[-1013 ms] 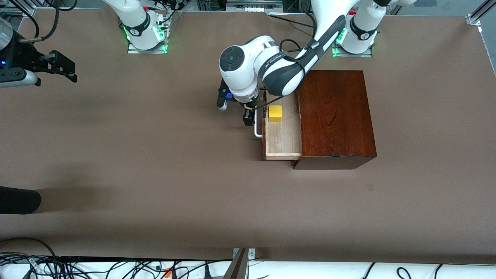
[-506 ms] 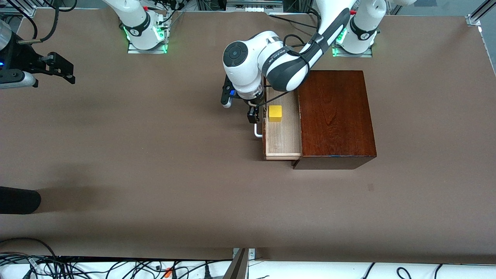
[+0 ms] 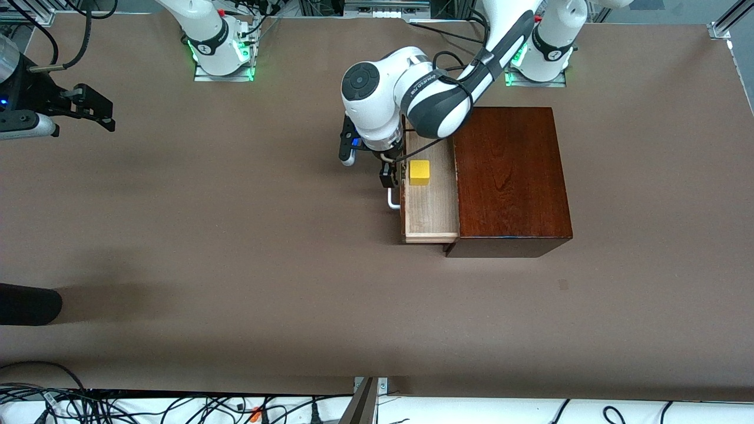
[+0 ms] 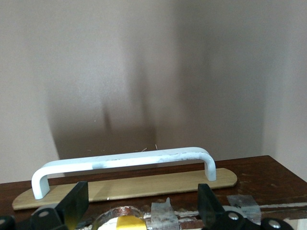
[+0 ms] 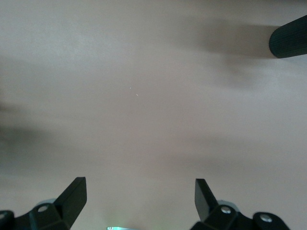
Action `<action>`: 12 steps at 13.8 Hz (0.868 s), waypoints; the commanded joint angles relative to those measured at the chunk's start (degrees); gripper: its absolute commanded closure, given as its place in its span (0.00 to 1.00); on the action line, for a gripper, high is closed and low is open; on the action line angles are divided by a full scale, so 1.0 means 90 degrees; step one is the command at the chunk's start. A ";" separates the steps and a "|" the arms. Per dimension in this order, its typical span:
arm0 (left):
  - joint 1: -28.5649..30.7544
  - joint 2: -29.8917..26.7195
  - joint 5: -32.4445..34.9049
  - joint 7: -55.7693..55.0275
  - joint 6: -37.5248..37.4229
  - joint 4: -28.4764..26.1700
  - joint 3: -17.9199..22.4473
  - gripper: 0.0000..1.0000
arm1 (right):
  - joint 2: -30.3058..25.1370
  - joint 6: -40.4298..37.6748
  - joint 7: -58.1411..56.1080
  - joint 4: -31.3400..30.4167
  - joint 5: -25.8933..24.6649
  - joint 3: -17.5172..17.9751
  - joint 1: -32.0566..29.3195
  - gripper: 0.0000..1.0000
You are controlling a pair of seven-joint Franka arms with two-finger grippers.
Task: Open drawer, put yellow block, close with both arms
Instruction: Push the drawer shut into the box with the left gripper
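Observation:
The drawer (image 3: pixel 430 206) stands pulled out of the mahogany box (image 3: pixel 509 176), its pale tray showing. The yellow block (image 3: pixel 419 172) sits in the tray about midway along its length. My left gripper (image 3: pixel 386 175) is open and empty, right at the drawer's front by the white handle (image 3: pixel 392 200). In the left wrist view the handle (image 4: pixel 124 160) and the dark drawer front (image 4: pixel 249 177) lie between my open left gripper (image 4: pixel 141 203) fingers, with an edge of the yellow block (image 4: pixel 128 223) below. My right gripper (image 3: pixel 94 109) waits open over bare table at the right arm's end; the right wrist view shows it (image 5: pixel 140 194) open and empty.
A black rounded object (image 3: pixel 29 303) pokes in at the right arm's end of the table, nearer the front camera; it shows in the right wrist view (image 5: pixel 289 37). Cables (image 3: pixel 177 406) run along the near edge. Brown tabletop lies all around the box.
My left arm has shifted a little toward the drawer front, bringing the gripper closer to the handle. The drawer and block have not visibly moved. The right gripper drifted slightly.

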 commanded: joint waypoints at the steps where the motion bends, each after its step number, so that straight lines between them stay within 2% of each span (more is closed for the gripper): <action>1: 0.0236 -0.0398 0.0337 0.0053 -0.0045 -0.0564 0.0015 0.00 | 0.0039 -0.0035 0.0063 0.0139 0.0122 0.0043 -0.0036 0.00; 12: 0.0910 -0.0799 0.0327 0.0044 -0.0055 -0.1082 0.0006 0.00 | 0.0039 -0.0035 0.0063 0.0139 0.0170 0.0033 -0.0036 0.00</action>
